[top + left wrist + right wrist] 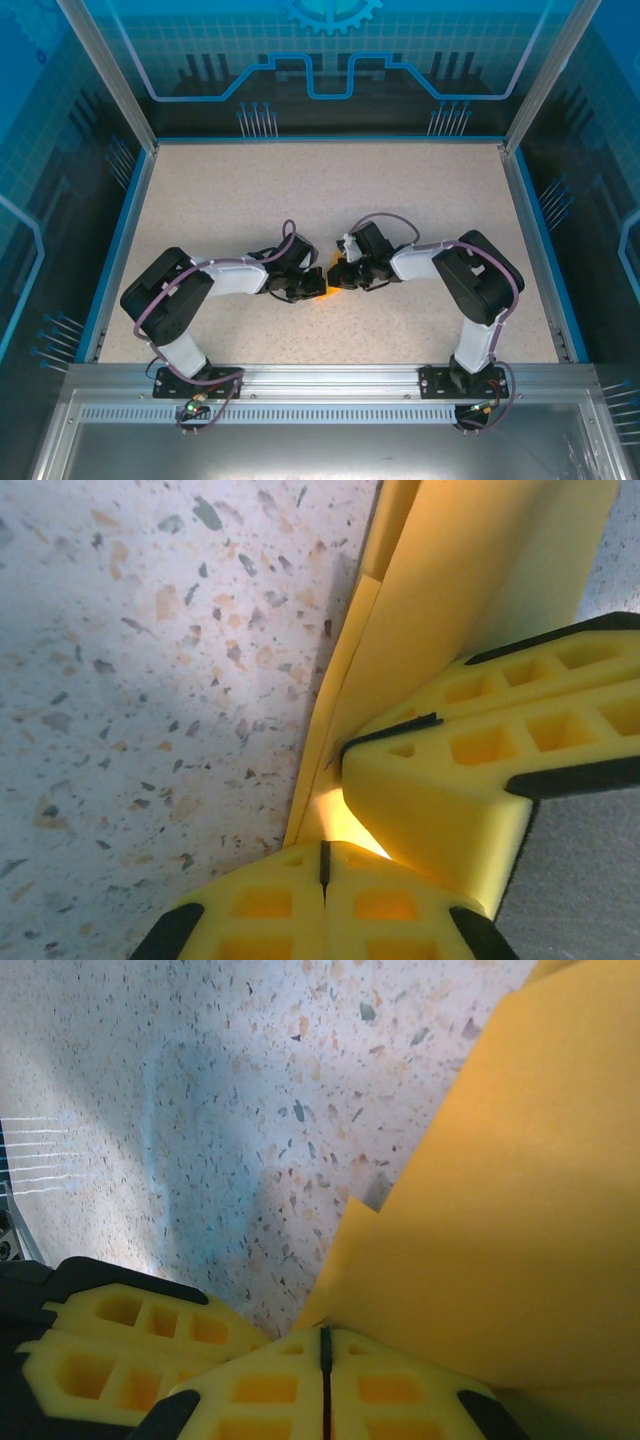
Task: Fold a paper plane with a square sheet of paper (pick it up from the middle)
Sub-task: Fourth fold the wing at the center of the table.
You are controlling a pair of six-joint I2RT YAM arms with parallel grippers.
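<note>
The square sheet of paper [326,281] is orange-yellow and folded into layers, held between both grippers just above the table's middle. I cannot tell whether it has a paper plane's shape. In the left wrist view the sheet of paper [450,590] stands on edge with a crease, and its lower end runs into my left gripper [323,846], which is shut on it. My right gripper's fingers [480,780] press in from the right. In the right wrist view a broad flap of the paper [500,1210] rises from my right gripper [325,1332], also shut on it. My left gripper's fingers [130,1350] sit close at the lower left.
The speckled table [330,190] is bordered by a blue rim [120,240] and clear enclosure walls. The left gripper [303,286] and right gripper [343,277] nearly touch tip to tip. An aluminium rail [330,378] carries both arm bases at the near edge.
</note>
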